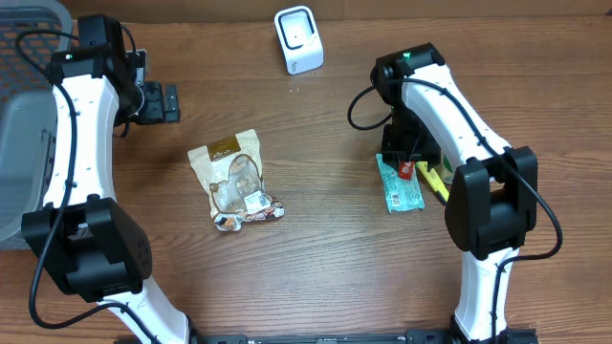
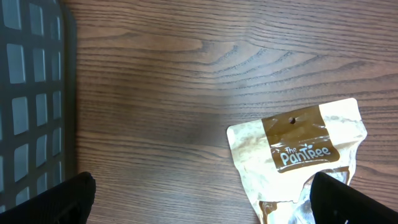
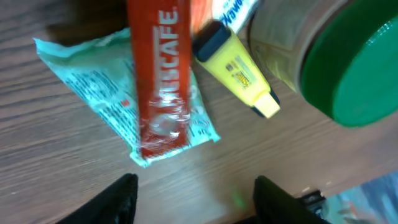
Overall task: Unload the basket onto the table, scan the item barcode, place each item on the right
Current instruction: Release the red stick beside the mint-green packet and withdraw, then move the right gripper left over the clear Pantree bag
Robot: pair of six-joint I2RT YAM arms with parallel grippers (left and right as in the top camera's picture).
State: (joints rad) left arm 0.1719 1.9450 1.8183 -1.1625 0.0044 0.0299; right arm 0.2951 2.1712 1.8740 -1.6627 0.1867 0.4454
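Observation:
A white barcode scanner (image 1: 298,38) stands at the back of the table. A tan PanTree snack bag (image 1: 234,180) lies left of centre; its top edge (image 2: 298,155) shows just beyond my left gripper (image 2: 202,205), which is open and empty, its right finger over the bag's corner. In the overhead view the left gripper (image 1: 161,102) is behind and left of the bag. My right gripper (image 3: 196,202) is open above bare wood, just short of a red Nescafe stick (image 3: 160,74) lying on a teal packet (image 3: 93,81). Nothing is between its fingers.
A yellow highlighter (image 3: 239,68) and a green-lidded jar (image 3: 354,68) sit beside the red stick. The same pile (image 1: 402,183) lies under my right arm. A dark grey mesh basket (image 1: 24,143) occupies the far left edge (image 2: 31,93).

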